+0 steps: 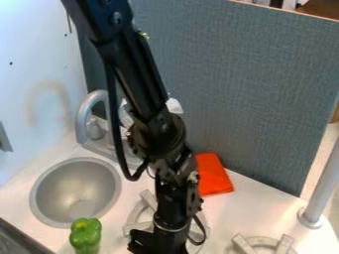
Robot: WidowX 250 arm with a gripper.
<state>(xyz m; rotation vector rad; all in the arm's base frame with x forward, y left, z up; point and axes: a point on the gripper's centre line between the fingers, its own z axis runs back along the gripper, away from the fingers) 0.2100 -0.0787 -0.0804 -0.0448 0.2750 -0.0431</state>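
The black gripper (157, 244) hangs at the bottom centre, over the left stove burner (137, 218), and its lower end runs down to the bottom edge of the view. To its left, a green bell pepper (85, 236) stands by the lower edge, apart from the gripper. An orange-red folded cloth (212, 174) lies behind and to the right of the gripper, against the grey divider. Whether anything is between the fingertips is hidden.
At the left is a round metal sink (43, 191) with a grey faucet (83, 115) behind it. A second burner (266, 242) sits at the lower right, near a grey post (322, 183). A tall grey divider (265, 89) stands along the back.
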